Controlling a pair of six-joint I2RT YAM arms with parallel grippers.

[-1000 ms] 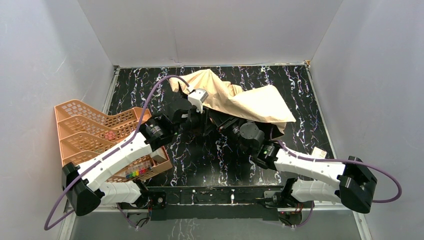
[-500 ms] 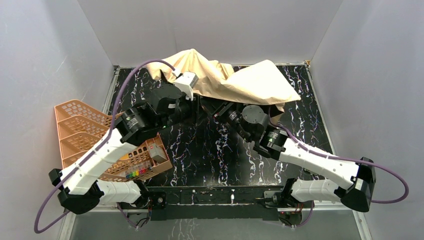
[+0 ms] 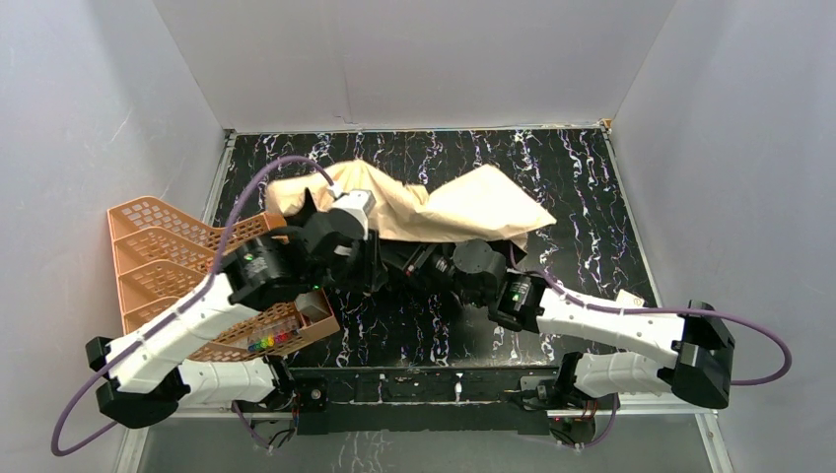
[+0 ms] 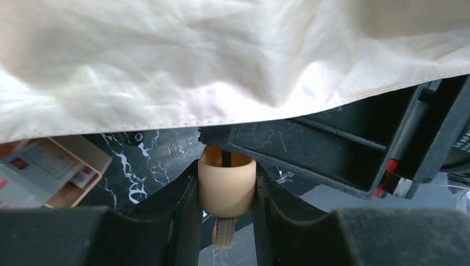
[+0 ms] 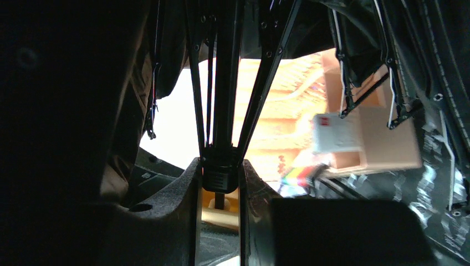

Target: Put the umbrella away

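Observation:
The umbrella is held half-collapsed in the air above the middle of the table, with its tan canopy on top and black ribs beneath. My left gripper reaches under the canopy's left side. In the left wrist view it is shut on the small tan handle, and the tan strap dangles below. My right gripper comes in from the right. In its own wrist view it is shut on the black runner on the shaft, where the ribs fan out. The two grippers are close together, facing each other.
An orange mesh tray rack stands at the left edge, holding a small box and coloured items. That box also shows in the left wrist view. A small tan card lies at the right. White walls enclose the table.
Both arms have pulled the umbrella from near the back wall toward the front and left. The canopy now sits lower, over the table's middle. Both grips are unchanged.

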